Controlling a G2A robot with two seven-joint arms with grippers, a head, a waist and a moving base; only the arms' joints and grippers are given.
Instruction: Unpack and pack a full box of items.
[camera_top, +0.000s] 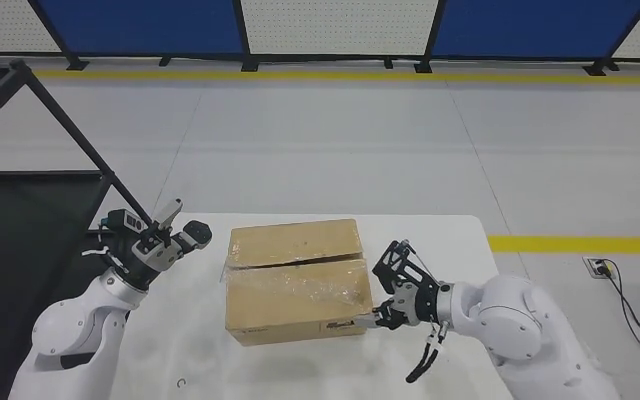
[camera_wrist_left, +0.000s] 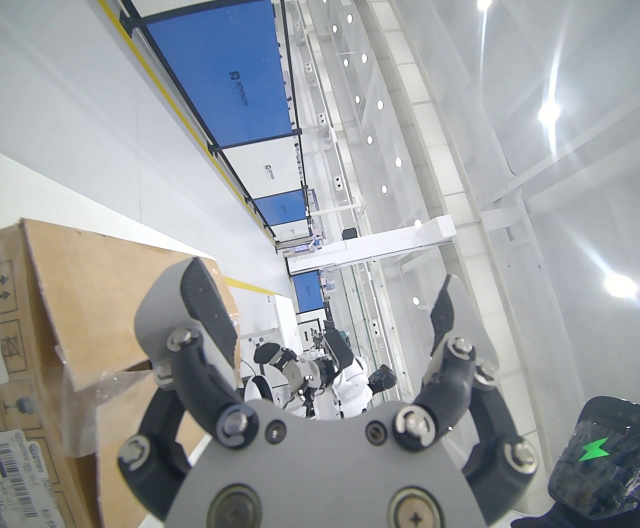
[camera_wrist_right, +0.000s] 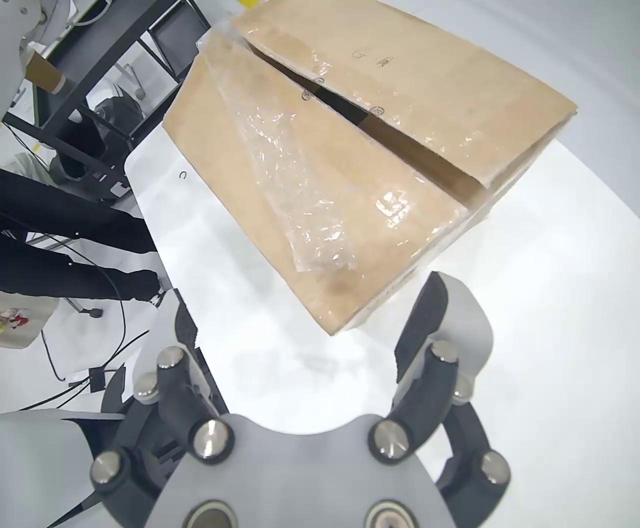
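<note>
While the left gripper (camera_wrist_left: 327, 305) tips up beside one end of the box (camera_top: 295, 280), its fingers spread wide and holding nothing, the right gripper (camera_wrist_right: 305, 310) sits low by the other end, also spread and empty. The box stands in the middle of the table (camera_top: 440, 240). Its flaps are nearly closed with a dark gap between them, and what is inside is hidden.

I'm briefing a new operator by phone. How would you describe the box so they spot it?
On the white table, between the left gripper and the right gripper, sits a brown cardboard box. A dark gap runs between its top flaps, with loose clear tape crinkled over one, unlike the tiny dark ring nearby.
</note>
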